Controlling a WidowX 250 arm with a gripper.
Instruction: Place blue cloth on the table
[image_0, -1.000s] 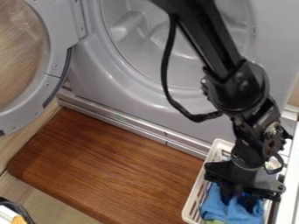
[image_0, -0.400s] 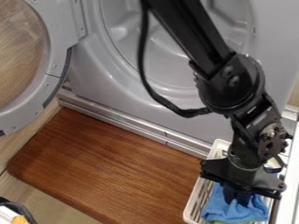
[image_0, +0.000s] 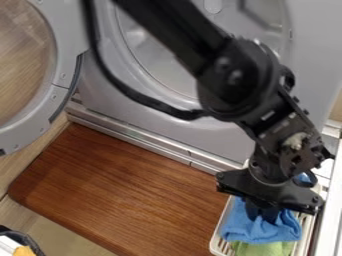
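Slanting in from the far edge of the camera view, the black arm (image_0: 234, 82) is bent at a thick joint right of centre, and from there its wrist is angled on down to the near right. The jaws (image_0: 262, 219) are pointed downward over the white basket (image_0: 220, 237), right of the wooden table (image_0: 127, 187). The blue cloth (image_0: 257, 232) is grasped by them, its upper folds pinched and bunched around the tips. A black cable (image_0: 127, 92) is looped along the arm's left side.

The cloth is held at the basket, not on the table; whether it is lifted wholly clear cannot be told. Its long axis is laid roughly left to right, the left part being raised into a fold reaching toward the far side and the loose lower edge being turned to the near side. Just beyond that near edge, a green cloth (image_0: 264, 249) is partly covered.
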